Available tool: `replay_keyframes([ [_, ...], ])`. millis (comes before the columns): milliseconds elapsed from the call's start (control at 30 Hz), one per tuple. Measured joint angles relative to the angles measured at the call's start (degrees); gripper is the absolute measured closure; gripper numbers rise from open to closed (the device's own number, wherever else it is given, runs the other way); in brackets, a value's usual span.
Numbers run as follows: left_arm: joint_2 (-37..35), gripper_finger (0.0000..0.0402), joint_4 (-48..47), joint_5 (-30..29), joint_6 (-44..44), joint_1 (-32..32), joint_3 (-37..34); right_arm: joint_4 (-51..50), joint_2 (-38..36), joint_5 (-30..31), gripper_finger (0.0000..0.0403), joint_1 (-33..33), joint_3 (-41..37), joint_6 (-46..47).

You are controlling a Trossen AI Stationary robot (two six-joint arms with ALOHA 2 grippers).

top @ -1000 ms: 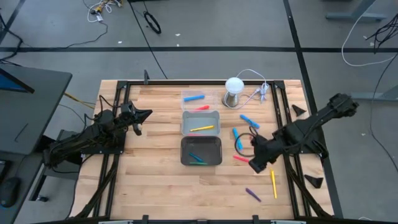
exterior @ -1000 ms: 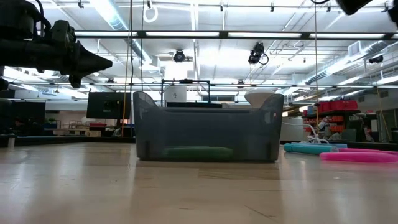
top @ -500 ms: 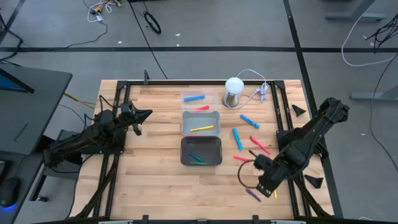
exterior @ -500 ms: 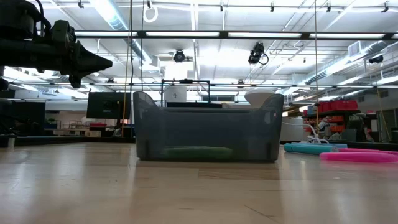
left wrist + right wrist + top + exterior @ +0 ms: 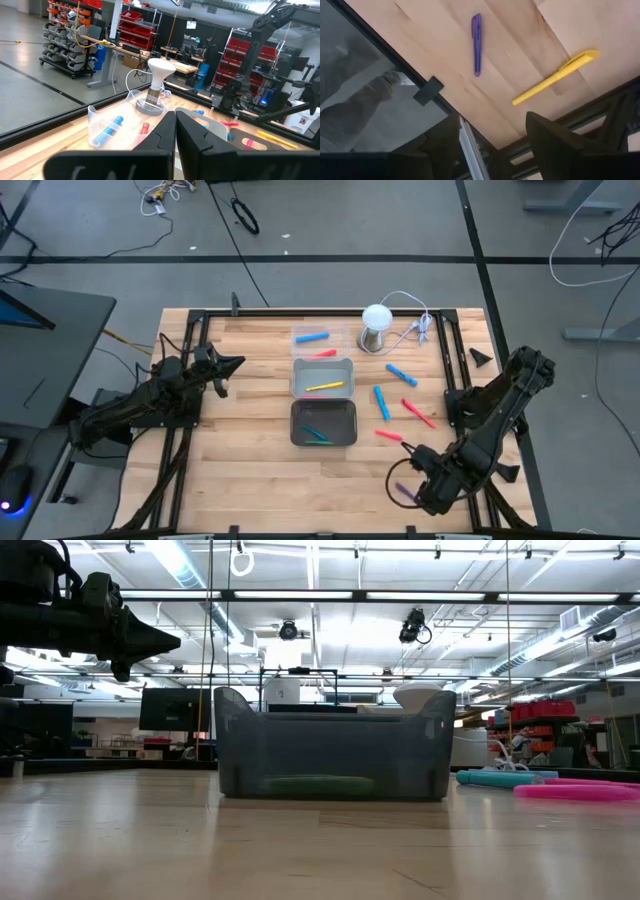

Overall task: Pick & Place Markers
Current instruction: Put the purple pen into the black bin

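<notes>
**Inspector:** Where does the right claw (image 5: 405, 492) stand?

**Assistant:** At the near right corner of the bench (image 5: 250, 450), fingers spread wide and holding nothing. In its wrist view a purple marker (image 5: 476, 44) and a yellow marker (image 5: 555, 77) lie on the wood ahead of it, apart from each other, neither touched.

**Inspector:** And the left claw (image 5: 237, 363)?

**Assistant:** Raised over the left side of the bench, fingers pressed together, empty (its arm is waiting).

**Inspector:** The remaining markers?

**Assistant:** One yellow marker lies in the light grey tray (image 5: 323, 378); green and blue ones lie in the dark tray (image 5: 323, 423) just in front of it. A blue marker (image 5: 312, 337) sits in a clear tray behind those, with a red one (image 5: 324, 353) beside it. Blue and pink markers (image 5: 418, 412) are scattered on the wood to the right of the trays, near the white-domed cylinder (image 5: 375, 327).
</notes>
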Motion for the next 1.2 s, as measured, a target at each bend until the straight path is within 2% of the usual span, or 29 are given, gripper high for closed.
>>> replay_keyframes([
  [300,0.00,0.0387,0.01,0.01,0.00,0.00,0.00,1.56,0.37,0.94,0.0172,0.07,0.00,-3.01],
  [667,-0.02,0.0387,0.00,0.00,0.00,0.01,0.00,6.87,9.69,-1.59,0.0172,-0.41,-0.02,-5.26],
  [1200,-0.01,0.0388,0.00,0.00,0.02,0.00,0.00,18.52,14.76,-1.73,0.0172,-1.88,-8.07,-6.46],
])
